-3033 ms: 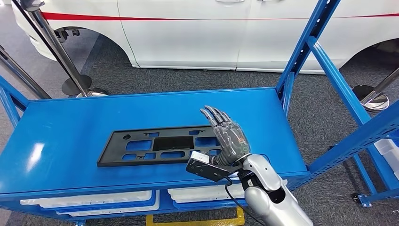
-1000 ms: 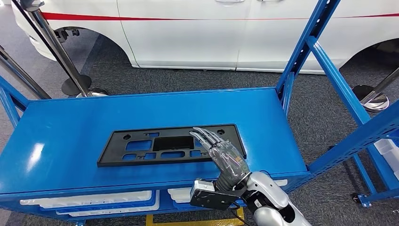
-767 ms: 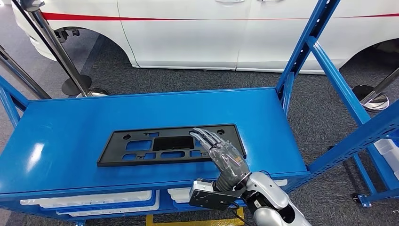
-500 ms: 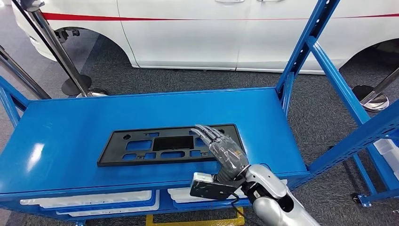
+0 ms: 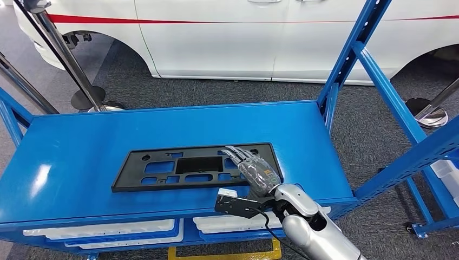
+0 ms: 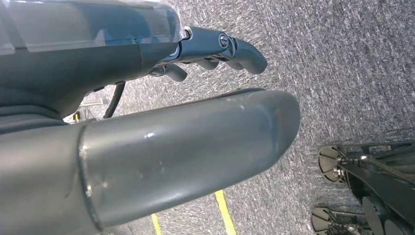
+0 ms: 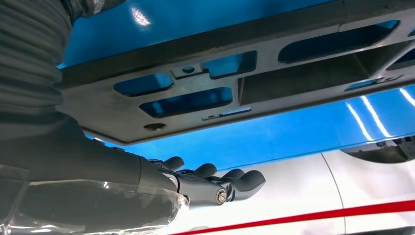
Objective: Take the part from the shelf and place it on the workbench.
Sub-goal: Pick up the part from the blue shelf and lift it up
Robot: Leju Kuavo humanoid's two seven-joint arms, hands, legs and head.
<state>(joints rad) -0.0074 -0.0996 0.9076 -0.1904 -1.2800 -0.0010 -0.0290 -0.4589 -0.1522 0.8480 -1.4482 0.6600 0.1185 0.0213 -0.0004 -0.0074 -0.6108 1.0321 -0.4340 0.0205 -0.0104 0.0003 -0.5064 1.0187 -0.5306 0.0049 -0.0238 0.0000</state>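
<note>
The part (image 5: pixel 178 168) is a flat black plastic plate with several cut-outs, lying on the blue shelf top (image 5: pixel 81 157). My right hand (image 5: pixel 258 173) reaches in over the shelf's front edge and covers the plate's right end, fingers stretched forward and apart. In the right wrist view the part (image 7: pixel 274 63) runs across the picture and the dark fingers (image 7: pixel 215 183) hover off it, with blue shelf showing in the gap. My left hand (image 6: pixel 186 127) hangs over grey carpet and holds nothing, its fingers (image 6: pixel 230 46) loosely bent.
A white car (image 5: pixel 243 38) stands close behind the shelf. Blue uprights (image 5: pixel 352 54) rise at the shelf's right end. Metal stanchion posts (image 5: pixel 81 81) stand at the back left and another (image 5: pixel 430 111) at the right. White trays (image 5: pixel 108 230) sit on the level below.
My right hand, raised over the plate's right end three seconds ago, dropped back toward the front edge, then slid forward low over the plate. The plate has not moved.
</note>
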